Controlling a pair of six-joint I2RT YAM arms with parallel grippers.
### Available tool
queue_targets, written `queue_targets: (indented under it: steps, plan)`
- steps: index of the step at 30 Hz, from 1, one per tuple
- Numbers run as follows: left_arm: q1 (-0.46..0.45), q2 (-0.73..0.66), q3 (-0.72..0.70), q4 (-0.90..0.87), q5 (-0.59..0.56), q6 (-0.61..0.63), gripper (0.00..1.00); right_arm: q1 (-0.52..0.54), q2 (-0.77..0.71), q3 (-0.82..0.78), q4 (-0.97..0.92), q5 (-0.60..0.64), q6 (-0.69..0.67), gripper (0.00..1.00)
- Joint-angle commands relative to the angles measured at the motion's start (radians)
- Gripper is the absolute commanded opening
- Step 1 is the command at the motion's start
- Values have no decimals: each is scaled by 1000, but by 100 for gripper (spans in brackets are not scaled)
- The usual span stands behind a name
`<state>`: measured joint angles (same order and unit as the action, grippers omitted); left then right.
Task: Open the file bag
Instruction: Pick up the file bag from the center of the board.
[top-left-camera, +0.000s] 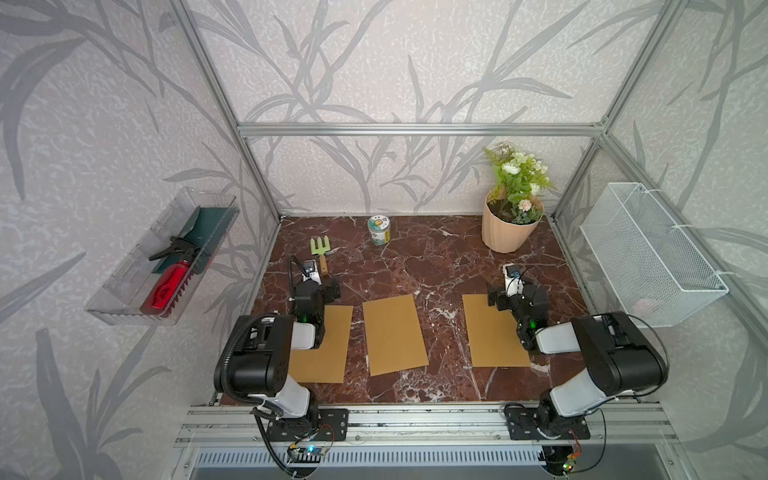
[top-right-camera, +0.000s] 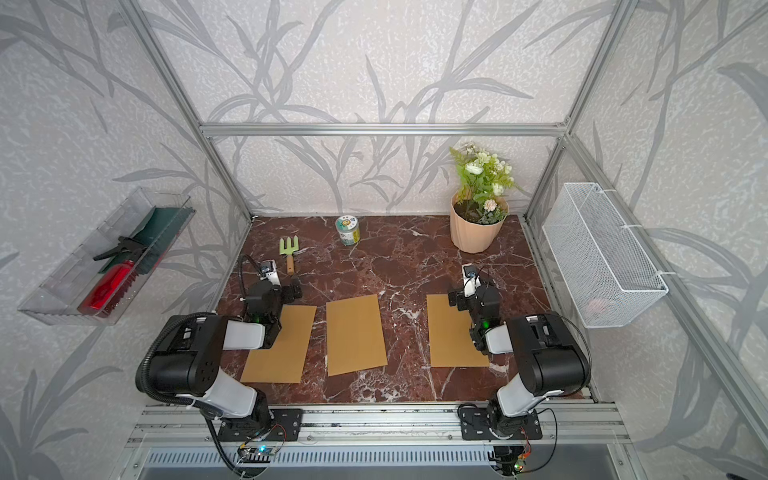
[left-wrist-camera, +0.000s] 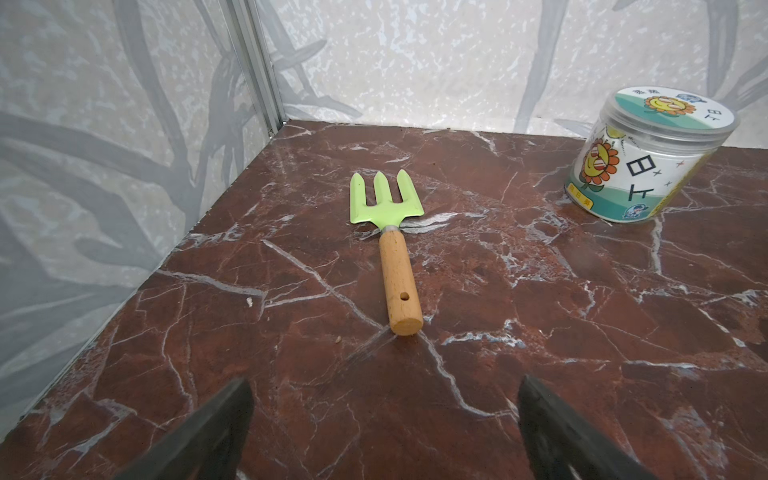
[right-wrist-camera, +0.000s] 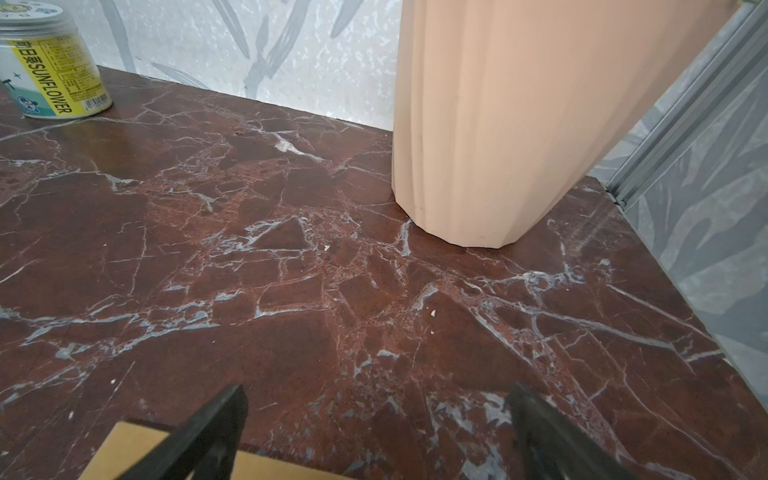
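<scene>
Three flat brown file bags lie side by side on the marble table: the left file bag (top-left-camera: 328, 353) (top-right-camera: 291, 349), the middle file bag (top-left-camera: 395, 334) (top-right-camera: 355, 334) and the right file bag (top-left-camera: 492, 332) (top-right-camera: 453, 332). My left gripper (top-left-camera: 326, 289) (left-wrist-camera: 384, 382) hovers open just past the left bag's far edge, over bare marble. Above the right bag's far edge my right gripper (top-left-camera: 507, 293) (right-wrist-camera: 376, 390) also stands open and empty. A corner of that bag (right-wrist-camera: 133, 453) shows beside one finger in the right wrist view.
A green hand fork (top-left-camera: 321, 253) (left-wrist-camera: 390, 232) lies ahead of the left gripper. A sunflower seed can (top-left-camera: 379, 230) (left-wrist-camera: 648, 158) stands at the back. A peach flower pot (top-left-camera: 509, 226) (right-wrist-camera: 519, 124) stands back right. A wire basket (top-left-camera: 648, 253) and a clear tray (top-left-camera: 162, 257) hang on the side walls.
</scene>
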<state>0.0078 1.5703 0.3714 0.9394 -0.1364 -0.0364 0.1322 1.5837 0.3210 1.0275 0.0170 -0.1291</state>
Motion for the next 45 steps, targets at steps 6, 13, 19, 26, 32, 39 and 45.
queue_targets:
  steps: [6,13,19,26,32,39,45]
  plan:
    - [4,-7,8,-6,4,15,99,6,5,19,20,-6,-7,99]
    - [4,-8,6,-2,4,16,99,6,5,18,21,-6,-7,99]
    - [3,-8,6,-1,4,15,99,6,5,18,20,-7,-7,99]
    - [3,-8,4,-1,4,15,99,6,6,19,21,-6,-7,99]
    - [4,-8,7,-2,4,15,99,6,6,20,20,-4,-6,99]
    - [4,-22,-4,5,4,17,99,2,4,33,-5,37,16,99]
    - [-9,-287,51,-302,-118,-33,99,3,-87,-39,55,53,20,99]
